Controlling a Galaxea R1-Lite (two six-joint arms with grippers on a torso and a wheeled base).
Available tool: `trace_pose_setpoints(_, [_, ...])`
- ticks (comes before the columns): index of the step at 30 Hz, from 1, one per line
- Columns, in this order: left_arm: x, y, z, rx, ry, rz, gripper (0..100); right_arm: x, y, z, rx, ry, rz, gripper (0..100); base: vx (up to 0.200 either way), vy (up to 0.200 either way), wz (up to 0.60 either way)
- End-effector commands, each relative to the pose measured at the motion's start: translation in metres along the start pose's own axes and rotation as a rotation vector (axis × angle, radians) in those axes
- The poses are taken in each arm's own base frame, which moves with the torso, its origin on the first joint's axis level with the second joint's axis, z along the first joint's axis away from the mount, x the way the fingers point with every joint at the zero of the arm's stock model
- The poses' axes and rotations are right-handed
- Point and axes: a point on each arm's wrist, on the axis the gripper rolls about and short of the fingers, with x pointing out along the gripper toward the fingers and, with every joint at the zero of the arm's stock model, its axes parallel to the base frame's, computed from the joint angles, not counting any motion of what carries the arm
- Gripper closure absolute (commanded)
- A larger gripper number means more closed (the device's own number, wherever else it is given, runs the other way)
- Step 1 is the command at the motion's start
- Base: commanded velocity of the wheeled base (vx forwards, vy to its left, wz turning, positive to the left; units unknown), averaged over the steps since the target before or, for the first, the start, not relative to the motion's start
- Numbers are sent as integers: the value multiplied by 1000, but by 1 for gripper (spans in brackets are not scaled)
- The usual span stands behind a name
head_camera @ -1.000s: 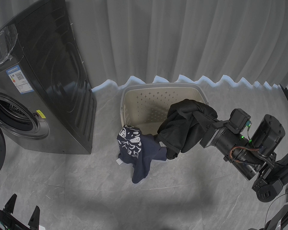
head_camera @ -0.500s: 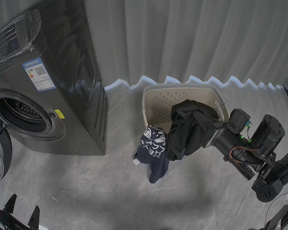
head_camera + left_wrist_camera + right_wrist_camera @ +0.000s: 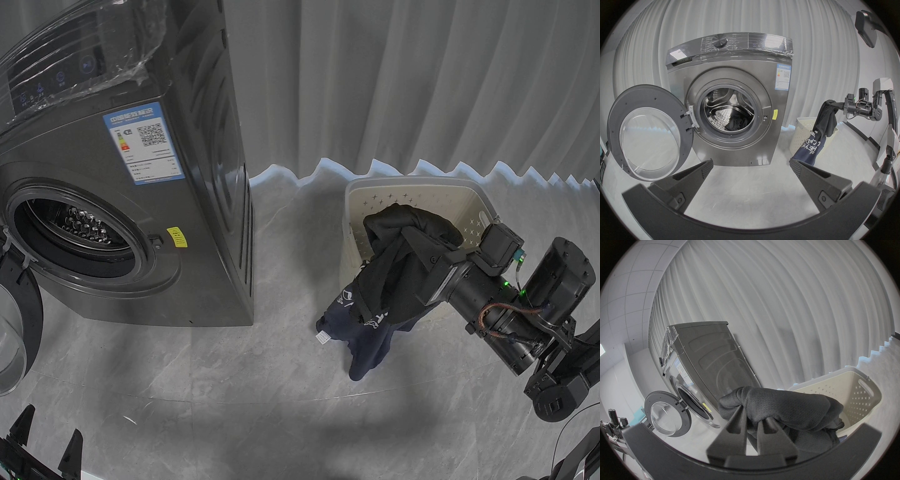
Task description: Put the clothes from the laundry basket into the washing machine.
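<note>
My right gripper [image 3: 417, 240] is shut on a black garment [image 3: 394, 275], held up over the near left corner of the cream laundry basket [image 3: 425, 182]. The right wrist view has the fingers [image 3: 737, 424] pinched on the black cloth [image 3: 787, 408]. A navy garment with white print [image 3: 362, 334] hangs below the black one, in front of the basket. To the left stands the grey washing machine [image 3: 187, 262], its round door [image 3: 647, 131] swung open and dark clothes [image 3: 739, 122] lying in the drum. Low at the left, my left gripper [image 3: 47, 437] is open with nothing between its fingers.
Bare grey floor [image 3: 250, 387] lies between the machine and the basket. A pale curtain [image 3: 406, 81] hangs along the back, right behind the basket. The open door [image 3: 15, 325] sticks out at the far left of the machine's front.
The whole head picture has shifted right, so the camera has turned toward the machine. Relative to the basket, my right gripper and the black garment have moved left, but the navy garment has stayed about where it was.
</note>
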Motion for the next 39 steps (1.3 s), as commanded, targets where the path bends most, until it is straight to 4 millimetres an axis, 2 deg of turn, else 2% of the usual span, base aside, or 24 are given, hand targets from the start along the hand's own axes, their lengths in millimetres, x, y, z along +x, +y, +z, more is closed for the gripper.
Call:
trace_pose_setpoints(1, [0,0,-4,0,1,0,0,0,3,-1,2,2,9,100,0,200,0])
trace_pose_setpoints(7, [0,0,-4,0,1,0,0,0,3,0,3,-4,11,100,0,200,0])
trace_pose_setpoints(13, [0,0,-4,0,1,0,0,1,3,1,3,-7,10,100,0,0,0])
trace_pose_setpoints(31, [0,0,-4,-3,3,1,0,1,2,1,3,-9,2,100,-200,0,0])
trace_pose_setpoints(39, [0,0,-4,-2,1,1,0,3,-1,2,0,-16,-19,100,0,50,0])
